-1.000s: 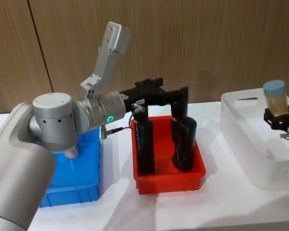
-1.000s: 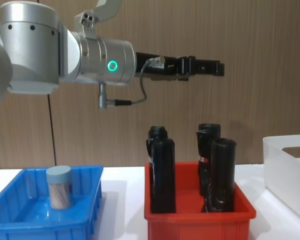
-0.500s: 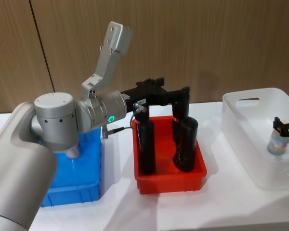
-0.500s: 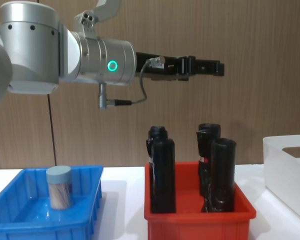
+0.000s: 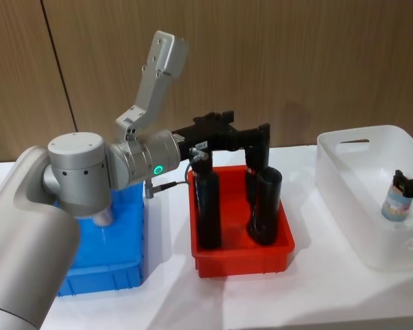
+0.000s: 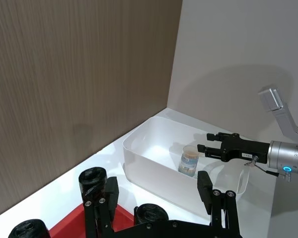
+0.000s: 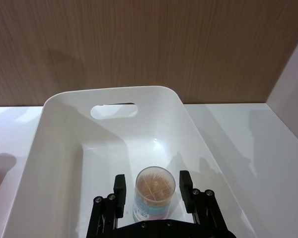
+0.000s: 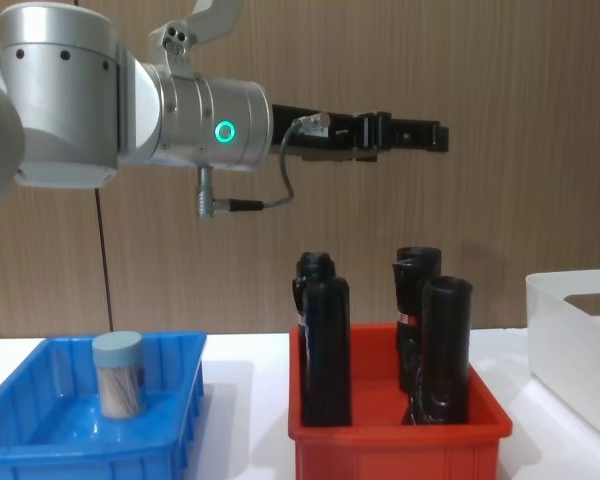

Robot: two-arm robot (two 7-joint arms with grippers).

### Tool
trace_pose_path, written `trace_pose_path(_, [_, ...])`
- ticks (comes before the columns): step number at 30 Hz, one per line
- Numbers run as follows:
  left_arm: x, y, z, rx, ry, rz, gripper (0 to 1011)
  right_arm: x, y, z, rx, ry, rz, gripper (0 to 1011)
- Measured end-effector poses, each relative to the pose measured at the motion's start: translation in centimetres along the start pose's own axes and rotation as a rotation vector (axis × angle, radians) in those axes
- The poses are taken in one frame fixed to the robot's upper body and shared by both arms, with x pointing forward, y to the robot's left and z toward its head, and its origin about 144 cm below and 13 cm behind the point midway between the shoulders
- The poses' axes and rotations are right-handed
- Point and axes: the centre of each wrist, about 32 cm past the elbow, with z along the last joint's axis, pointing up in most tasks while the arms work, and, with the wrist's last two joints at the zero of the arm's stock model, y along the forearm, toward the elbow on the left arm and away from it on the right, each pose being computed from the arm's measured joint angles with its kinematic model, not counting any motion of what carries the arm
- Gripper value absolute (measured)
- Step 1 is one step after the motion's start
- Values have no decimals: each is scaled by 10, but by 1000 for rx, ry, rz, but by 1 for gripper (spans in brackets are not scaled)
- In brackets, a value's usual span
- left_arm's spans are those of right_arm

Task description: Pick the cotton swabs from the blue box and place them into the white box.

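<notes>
White tabletop point(image 5: 316, 295) before a wood-panelled wall point(image 5: 296, 55). At the right of the head view, the white box point(image 5: 341, 192) holds one tub of cotton swabs point(image 5: 396, 204). The tub stands upright on the box floor with its long axis vertical.

The right wrist view looks down on it at a slant. The upper end is a clear disc with tan stick ends showing through it, and a pale blue and pink band circles the lower wall. The tub sits at the end of the box away from the handle slot point(image 7: 113, 110).

The right gripper point(image 7: 152, 177) straddles the tub. Its fingers point(image 7: 120, 191) are parted, and a slim gap shows between finger and tub. The left wrist view gives the same pair side-on, at centre right of its frame.

At the lower left of the chest view, a second tub point(image 8: 118, 373) stands upright in the blue box point(image 8: 80, 462). Its pale blue cap is uppermost, and tan sticks show through the clear wall. In the head view the left arm lies across that box.

The left gripper point(image 8: 435, 136) hangs high above the red bin point(image 8: 400, 455) and its black cylinders point(image 8: 325, 350). The left wrist view shows its fingers spread wide.
</notes>
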Motion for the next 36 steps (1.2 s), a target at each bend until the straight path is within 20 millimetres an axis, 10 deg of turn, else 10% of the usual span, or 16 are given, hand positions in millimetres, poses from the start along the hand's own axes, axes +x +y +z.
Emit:
trace_pose_path(9, [0, 0, 0, 0, 0, 0, 1003, 1, 0, -1, 6, 5, 2, 669])
trace_pose_path(23, [0, 0, 0, 0, 0, 0, 1003, 2, -4, 0, 36, 10, 14, 1002])
trace_pose_path(36, [0, 0, 0, 0, 0, 0, 1003, 2, -8, 1, 65, 8, 19, 1001])
